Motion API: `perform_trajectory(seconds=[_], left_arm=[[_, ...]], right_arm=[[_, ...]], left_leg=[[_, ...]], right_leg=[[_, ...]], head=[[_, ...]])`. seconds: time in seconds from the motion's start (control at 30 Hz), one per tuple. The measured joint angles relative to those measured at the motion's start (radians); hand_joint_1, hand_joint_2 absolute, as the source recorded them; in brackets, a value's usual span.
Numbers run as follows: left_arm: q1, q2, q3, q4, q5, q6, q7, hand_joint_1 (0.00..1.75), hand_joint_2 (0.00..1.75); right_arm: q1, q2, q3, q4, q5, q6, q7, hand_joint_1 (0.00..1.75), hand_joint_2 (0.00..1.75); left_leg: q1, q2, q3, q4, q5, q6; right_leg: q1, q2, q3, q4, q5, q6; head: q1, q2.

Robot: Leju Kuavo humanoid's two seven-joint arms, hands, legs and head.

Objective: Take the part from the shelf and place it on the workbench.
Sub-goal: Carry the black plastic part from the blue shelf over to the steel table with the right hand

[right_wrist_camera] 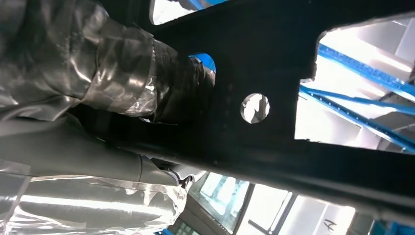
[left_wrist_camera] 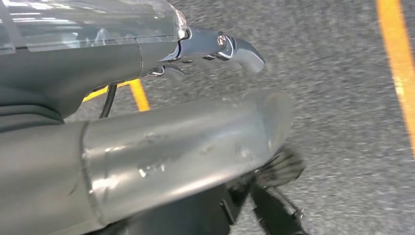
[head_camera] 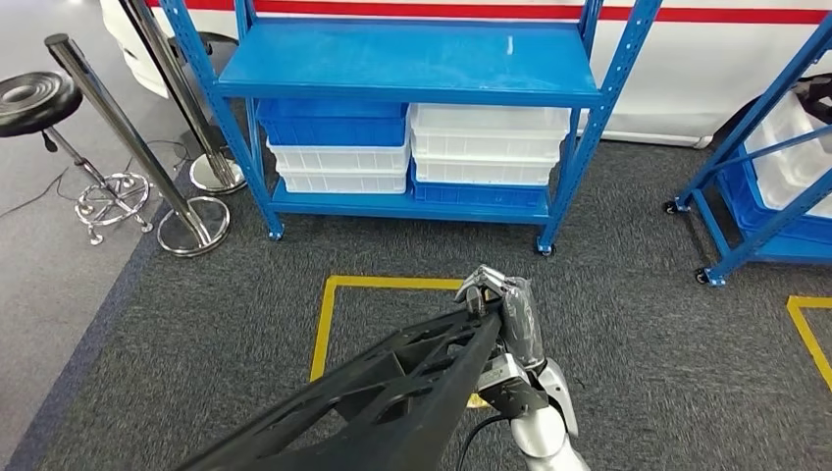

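The part (head_camera: 392, 383) is a long black frame with cut-out openings, lying slantwise over the grey carpet from lower left to centre. My right hand (head_camera: 505, 309) grips its far end, fingers wrapped over the top edge. Up close, the taped fingers (right_wrist_camera: 122, 78) curl round the part's black bar (right_wrist_camera: 274, 58), which has a round hole in it. My left hand (left_wrist_camera: 171, 147) hangs over the carpet, with a thick thumb and one finger (left_wrist_camera: 235, 49) stretched out. A dark piece (left_wrist_camera: 274, 210), likely the part, lies under the thumb. The left hand does not grip it.
The blue shelf (head_camera: 407, 59) stands ahead, with blue and white bins (head_camera: 412, 147) on its lower level. Chrome stanchions (head_camera: 186, 216) and a black stool (head_camera: 34, 98) stand at the left. A second blue rack (head_camera: 765, 196) is at the right. A yellow tape square (head_camera: 329, 324) marks the carpet.
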Motion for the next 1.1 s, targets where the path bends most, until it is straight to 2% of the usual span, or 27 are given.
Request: perform_trajectory(seconds=[0.03,0.07,0.13,0.17,0.2,0.23,0.3,0.33,0.37,0.4,0.47,0.5,0.53,0.63,0.7,0.73,0.8,0.83,0.87,0.9,0.93,0.97,1.0,1.03,1.1], left_arm=[[-0.001,0.0,0.0,0.0,0.0,0.0,0.001,0.0,0.0],[-0.003,0.0,0.0,0.0,0.0,0.0,0.001,0.0,0.0],[-0.008,0.0,0.0,0.0,0.0,0.0,0.002,0.0,0.0],[-0.011,0.0,0.0,0.0,-0.001,0.001,0.002,0.0,0.0],[-0.013,0.0,0.0,0.0,-0.001,0.003,0.002,0.0,0.0],[-0.014,0.0,-0.001,0.0,-0.003,0.005,0.002,0.0,0.0],[-0.013,0.0,-0.002,0.0,-0.011,0.007,0.001,0.0,0.0],[-0.011,0.0,-0.003,0.0,-0.016,0.008,0.0,0.0,0.0],[-0.008,0.0,-0.005,0.0,-0.019,0.009,-0.001,0.0,0.0],[-0.006,0.0,-0.007,0.0,-0.022,0.01,-0.001,0.0,0.0],[-0.004,0.0,-0.01,0.0,-0.024,0.011,-0.001,0.0,0.0],[-0.004,0.0,-0.012,0.0,-0.024,0.012,0.0,0.0,0.0],[-0.004,0.0,-0.013,0.0,-0.024,0.013,0.0,0.0,0.0],[-0.003,-0.001,-0.015,0.0,-0.022,0.017,0.003,0.0,0.0],[-0.004,-0.001,-0.016,0.0,-0.021,0.018,0.003,0.0,0.0],[-0.004,-0.002,-0.017,0.0,-0.021,0.018,0.003,0.0,0.0],[-0.005,-0.001,-0.017,0.0,-0.021,0.018,0.003,0.0,0.0],[-0.004,-0.001,-0.017,0.0,-0.021,0.018,0.003,0.0,0.0],[-0.003,-0.001,-0.017,0.0,-0.021,0.018,0.004,0.0,0.0],[-0.002,-0.001,-0.017,0.0,-0.021,0.018,0.004,0.0,0.0],[-0.002,-0.002,-0.017,0.0,-0.021,0.018,0.004,0.0,0.0],[-0.001,-0.002,-0.017,0.001,-0.021,0.018,0.004,0.0,0.0],[-0.002,-0.003,-0.017,0.001,-0.021,0.018,0.004,0.0,0.0],[-0.003,-0.004,-0.017,0.001,-0.02,0.019,0.005,0.0,0.0],[-0.006,-0.004,-0.017,0.001,-0.014,0.021,0.009,0.0,0.0]], right_arm=[[0.001,0.0,0.0,0.0,0.0,0.0,0.0,1.75,0.0],[0.001,0.0,0.0,0.0,0.0,0.0,0.001,1.75,0.0],[-0.003,0.001,0.0,-0.003,0.0,0.0,0.0,1.75,0.0],[-0.006,0.002,0.001,-0.003,0.0,0.0,0.0,1.75,0.0],[-0.006,0.002,0.001,-0.003,0.0,0.0,0.0,1.75,0.0],[-0.006,0.002,0.001,-0.003,0.0,0.001,0.0,1.75,0.0],[-0.005,0.002,0.001,-0.003,0.0,0.002,0.0,1.75,0.0],[-0.003,0.002,0.001,-0.003,0.0,0.003,0.0,1.75,0.0],[-0.002,0.002,0.001,-0.003,0.0,0.004,0.0,1.75,0.0],[-0.002,0.002,0.001,-0.003,0.0,0.005,0.0,1.75,0.0],[-0.001,0.002,0.001,-0.002,0.0,0.006,0.0,1.75,0.0],[-0.001,0.002,0.001,-0.002,0.0,0.006,0.0,1.75,0.0],[-0.001,0.003,0.001,-0.003,0.0,0.007,0.0,1.75,0.0],[-0.001,0.003,0.001,-0.004,0.001,0.008,0.0,1.75,0.0],[-0.002,0.003,0.0,-0.006,0.002,0.008,0.0,1.75,0.0],[-0.002,0.003,0.0,-0.006,0.002,0.008,0.0,1.75,0.0],[0.001,0.002,0.0,-0.006,0.002,0.008,0.0,1.75,0.0],[0.003,0.002,-0.001,-0.006,0.003,0.008,0.0,1.75,0.0],[0.005,0.001,-0.001,-0.006,0.003,0.008,0.0,1.75,0.0],[0.006,0.001,-0.001,-0.006,0.003,0.008,0.0,1.75,0.0],[0.006,0.001,-0.001,-0.006,0.003,0.008,0.0,1.75,0.0],[0.006,0.001,-0.001,-0.005,0.003,0.008,0.0,1.75,0.0],[0.005,0.001,-0.001,-0.005,0.003,0.008,0.0,1.75,0.0],[0.005,0.001,-0.001,-0.005,0.004,0.008,0.0,1.75,0.0],[0.004,0.002,-0.001,-0.006,0.004,0.008,0.001,1.75,0.0]], left_leg=[[0.0,0.0,0.014,0.003,-0.016,-0.007],[-0.001,0.0,0.025,0.012,-0.022,-0.014],[0.002,0.001,0.021,0.059,-0.009,-0.026],[0.003,0.002,0.0,0.104,0.001,-0.029],[0.006,0.002,-0.031,0.158,-0.002,-0.033],[0.007,0.002,-0.068,0.209,-0.019,-0.038],[0.012,0.002,-0.146,0.282,-0.081,-0.046],[0.015,0.002,-0.175,0.291,-0.1,-0.049],[0.017,0.003,-0.193,0.276,-0.095,-0.051],[0.02,0.003,-0.198,0.237,-0.061,-0.052],[0.022,0.008,-0.187,0.122,0.05,-0.053],[0.02,0.011,-0.181,0.08,0.085,-0.049],[0.018,0.013,-0.177,0.057,0.108,-0.043],[0.013,0.01,-0.173,0.049,0.116,-0.019],[0.014,0.008,-0.163,0.039,0.114,-0.005],[0.014,0.008,-0.157,0.036,0.111,0.002],[0.009,0.008,-0.149,0.035,0.101,0.014],[0.006,0.007,-0.144,0.035,0.094,0.017],[0.003,0.005,-0.136,0.035,0.087,0.019],[0.0,0.003,-0.125,0.035,0.079,0.019],[-0.003,0.001,-0.113,0.035,0.07,0.018],[-0.006,0.0,-0.101,0.035,0.06,0.016],[-0.01,-0.002,-0.094,0.036,0.051,0.012],[-0.011,-0.001,-0.09,0.038,0.045,0.008],[-0.011,0.0,-0.09,0.037,0.038,0.0]], right_leg=[[0.003,-0.002,0.002,-0.018,0.039,-0.008],[0.006,-0.002,0.007,-0.019,0.044,-0.018],[0.005,0.003,0.034,-0.024,0.028,-0.037],[0.005,0.004,0.051,-0.031,0.023,-0.045],[0.003,0.005,0.067,-0.038,0.018,-0.051],[0.004,0.005,0.078,-0.043,0.013,-0.056],[0.003,0.012,0.096,-0.05,-0.006,-0.058],[0.002,0.016,0.107,-0.051,-0.018,-0.057],[0.001,0.018,0.119,-0.051,-0.031,-0.053],[-0.001,0.019,0.134,-0.051,-0.042,-0.049],[-0.004,0.019,0.162,-0.049,-0.062,-0.039],[-0.003,0.019,0.171,-0.048,-0.069,-0.033],[-0.003,0.019,0.176,-0.048,-0.074,-0.025],[-0.003,0.018,0.181,-0.052,-0.087,-0.003],[-0.004,0.014,0.163,-0.009,-0.111,0.005],[-0.004,0.013,0.133,0.044,-0.133,0.006],[-0.001,0.012,0.043,0.18,-0.172,0.006],[-0.001,0.012,0.005,0.225,-0.172,0.005],[0.0,0.012,-0.016,0.234,-0.15,0.002],[0.002,0.012,-0.017,0.203,-0.108,-0.002],[0.006,0.012,-0.002,0.14,-0.054,-0.01],[0.01,0.011,0.019,0.079,-0.012,-0.02],[0.014,0.011,0.039,0.025,0.013,-0.028],[0.017,0.011,0.052,-0.009,0.02,-0.034],[0.018,0.012,0.061,-0.03,0.007,-0.038]], head=[[0.0,0.0],[0.0,0.0],[0.0,0.0],[0.0,0.0],[0.0,0.0],[0.0,0.0],[0.0,0.0],[0.0,0.0],[0.0,0.0],[0.0,0.0],[0.0,0.0],[0.0,0.0],[0.0,0.0],[0.0,0.0],[0.0,0.0],[0.0,0.0],[0.0,0.0],[0.0,0.0],[0.0,0.0],[0.0,0.0],[0.0,0.0],[0.0,0.0],[0.0,0.0],[0.001,0.0],[0.001,0.0]])
